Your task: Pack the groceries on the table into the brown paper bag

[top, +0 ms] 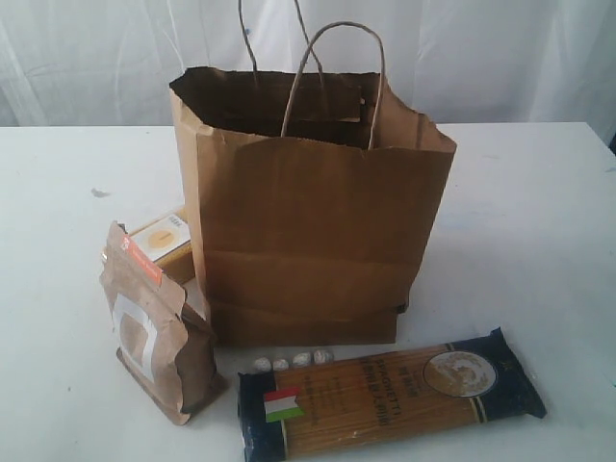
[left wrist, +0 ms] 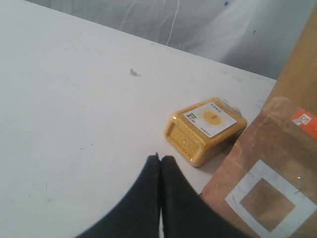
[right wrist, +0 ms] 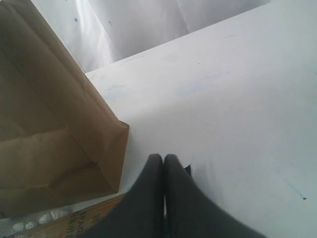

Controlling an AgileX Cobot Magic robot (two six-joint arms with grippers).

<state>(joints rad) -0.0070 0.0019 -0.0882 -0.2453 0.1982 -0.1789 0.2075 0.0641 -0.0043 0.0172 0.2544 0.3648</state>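
Note:
The brown paper bag (top: 308, 212) stands open and upright in the middle of the white table (top: 539, 212). In front of it lies the dark-blue spaghetti packet (top: 390, 395). A kraft pouch with an orange strip (top: 154, 322) stands at the bag's left, and the yellow-grain bottle (top: 164, 241) lies behind it. My left gripper (left wrist: 160, 159) is shut and empty, hovering near the bottle (left wrist: 205, 129) and the pouch (left wrist: 267, 183). My right gripper (right wrist: 164, 158) is shut and empty, above one end of the spaghetti packet (right wrist: 74, 223) beside the bag (right wrist: 54, 129). Neither jar is in view, and neither gripper shows in the exterior view.
Several small pale pebble-like bits (top: 292, 361) lie between the bag's base and the spaghetti packet. A small dark mark (top: 99, 192) sits on the table's left. A white curtain (top: 96, 58) hangs behind the table.

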